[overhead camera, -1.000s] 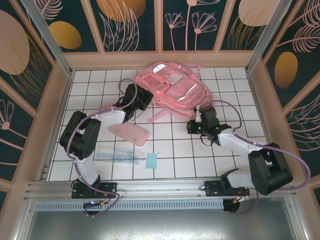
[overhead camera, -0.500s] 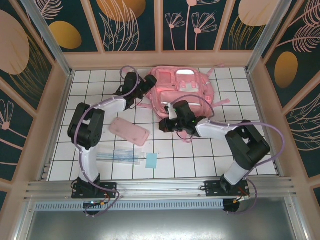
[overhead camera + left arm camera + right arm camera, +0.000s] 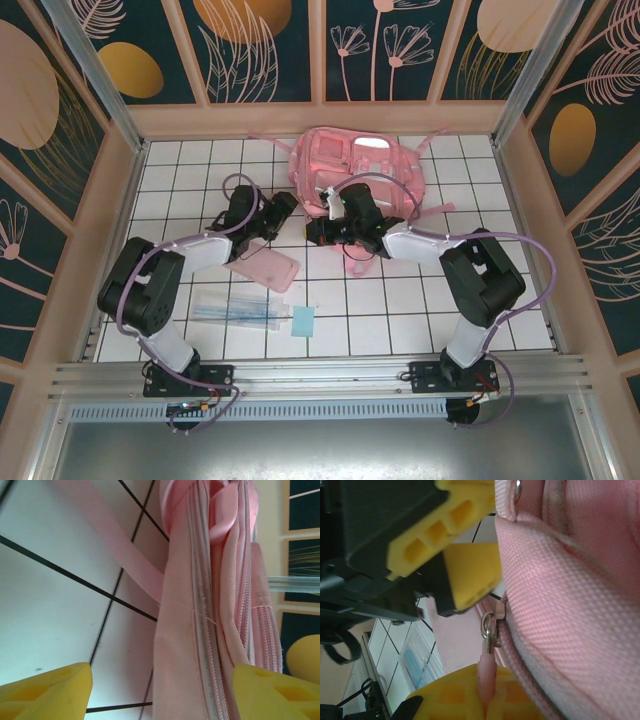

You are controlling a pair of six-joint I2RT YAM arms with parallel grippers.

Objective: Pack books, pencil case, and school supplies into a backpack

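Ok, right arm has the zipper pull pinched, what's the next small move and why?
Probably close the left fingers on the edge of the backpack. They stand open with its zippered seam in line between them, while the right fingers are shut on the zipper pull. The bag lies loose on the table, so bracing it should keep it from sliding when the zipper is drawn.

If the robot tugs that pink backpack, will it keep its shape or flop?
Probably floppy: the backpack is soft fabric that creases and sags in the left wrist view. It may slide on the smooth tiled table rather than resist, so the zip pull pinched by the right gripper could drag the whole backpack.
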